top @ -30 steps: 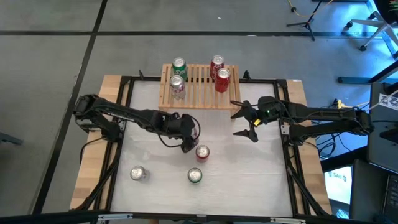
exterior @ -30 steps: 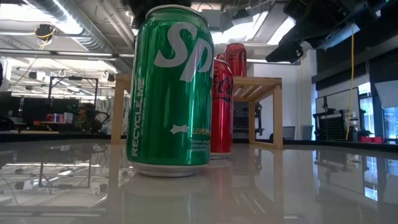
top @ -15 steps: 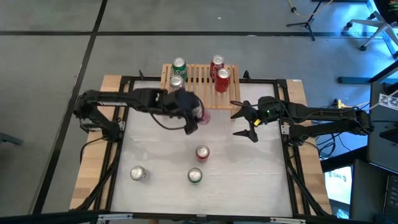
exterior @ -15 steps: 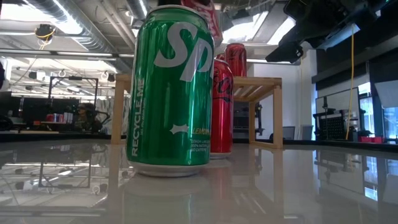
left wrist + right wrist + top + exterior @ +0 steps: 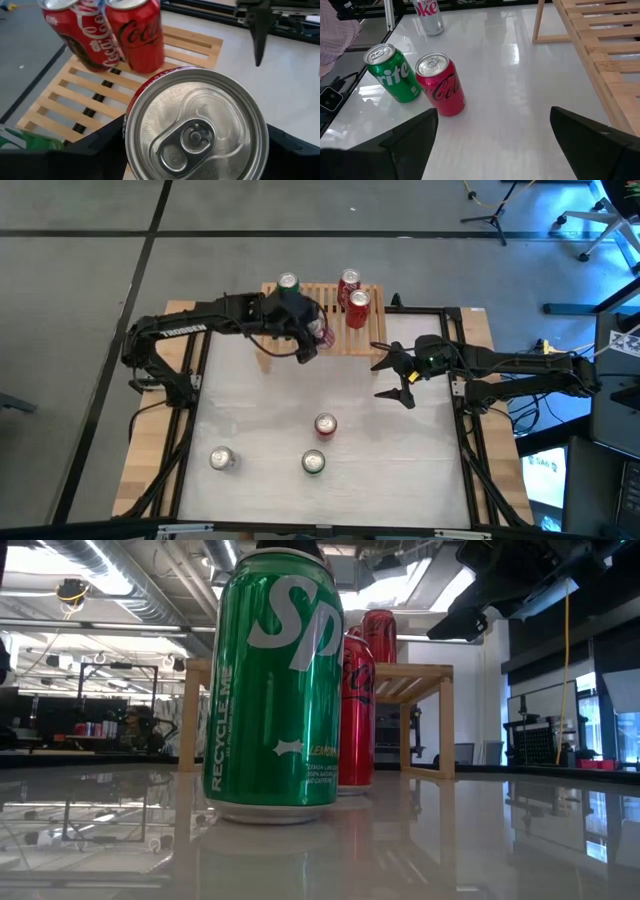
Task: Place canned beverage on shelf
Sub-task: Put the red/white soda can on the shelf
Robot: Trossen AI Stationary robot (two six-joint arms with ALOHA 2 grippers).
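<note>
My left gripper (image 5: 312,335) is shut on a red can (image 5: 195,135) over the near left part of the light wood shelf (image 5: 335,330). A green can (image 5: 288,282) and two red cans (image 5: 348,280) (image 5: 357,303) stand upright on the shelf's slats. My left arm hides part of the shelf's left end. My right gripper (image 5: 389,373) is open and empty over the table, to the right of the shelf's near edge. My left gripper pinches the red can's side wall (image 5: 131,107) between its two fingers (image 5: 90,150), one on each side. The fingers come from above. The can is tilted with its silver top toward my left wrist camera, above the shelf slats; its bottom is hidden.
A red can (image 5: 325,425), a green can (image 5: 314,462) and a silver can (image 5: 221,459) stand upright on the white table's near half. The green can (image 5: 275,690) fills the low view. A black frame (image 5: 455,315) runs around the table.
My left gripper has carried the red can from the middle of the table toward the far edge and up, and now holds it over the shelf. The can is tilted in the hold.
</note>
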